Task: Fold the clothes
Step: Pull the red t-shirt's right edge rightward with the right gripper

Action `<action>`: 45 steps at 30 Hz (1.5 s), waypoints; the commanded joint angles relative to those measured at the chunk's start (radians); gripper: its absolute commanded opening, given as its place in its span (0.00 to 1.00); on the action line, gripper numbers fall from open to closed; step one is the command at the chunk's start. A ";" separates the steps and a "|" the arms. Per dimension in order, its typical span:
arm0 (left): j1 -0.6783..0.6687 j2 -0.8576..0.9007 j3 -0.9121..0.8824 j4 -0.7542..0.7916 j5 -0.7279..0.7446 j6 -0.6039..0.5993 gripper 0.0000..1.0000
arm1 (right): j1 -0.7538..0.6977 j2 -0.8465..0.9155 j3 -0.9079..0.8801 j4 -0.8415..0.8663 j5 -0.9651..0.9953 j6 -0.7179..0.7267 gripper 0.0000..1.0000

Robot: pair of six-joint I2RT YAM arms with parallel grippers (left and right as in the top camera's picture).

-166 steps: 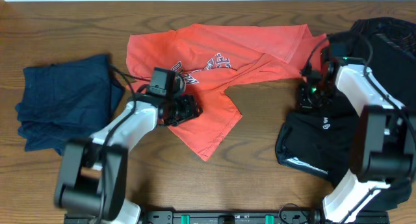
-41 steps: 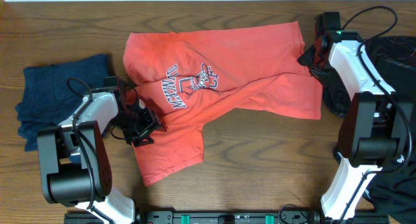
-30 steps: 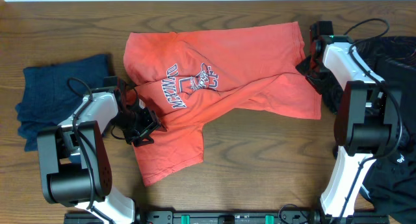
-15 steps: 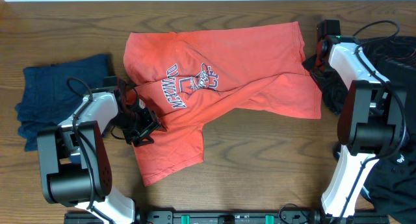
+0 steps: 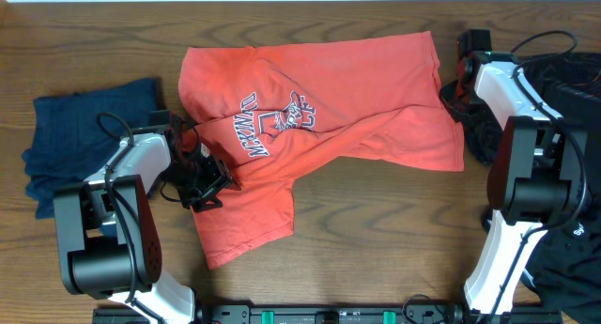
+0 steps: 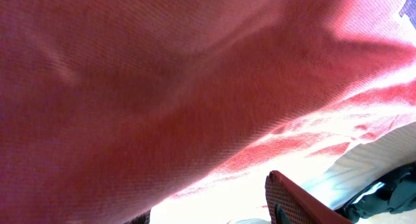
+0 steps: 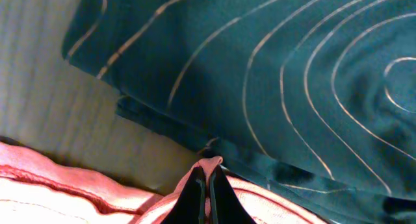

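Note:
A red T-shirt [image 5: 319, 127] with a dark printed logo lies spread across the middle of the table, its lower left part folded down toward the front. My left gripper [image 5: 208, 181] sits at the shirt's left edge. In the left wrist view its fingers [image 6: 208, 214] stand apart under the red cloth [image 6: 162, 87], which fills the frame. My right gripper [image 5: 451, 87] is at the shirt's right edge. In the right wrist view it [image 7: 207, 185] is shut, with a pinch of red cloth [image 7: 78, 185] between the fingertips.
A folded navy garment [image 5: 80, 146] lies at the left of the wooden table [image 5: 376, 239]. A pile of black clothes [image 5: 573, 89] lies at the right, just beyond my right gripper, and shows as dark striped fabric in the right wrist view [image 7: 273, 74].
Since 5.5 s ago the shirt has been pulled out wider and flatter, and the black clothes moved right. In the last second only the right wrist shifted slightly; the left arm stayed still.

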 commanded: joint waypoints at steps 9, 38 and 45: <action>0.000 -0.030 0.031 -0.057 -0.053 0.084 0.58 | -0.060 -0.137 0.006 -0.147 0.047 -0.256 0.01; 0.000 -0.241 -0.266 0.129 -0.140 0.024 0.96 | -0.115 -0.375 0.006 -0.397 0.078 -0.476 0.01; -0.047 -0.241 -0.339 0.270 -0.007 0.023 0.87 | -0.115 -0.375 0.006 -0.397 0.071 -0.475 0.01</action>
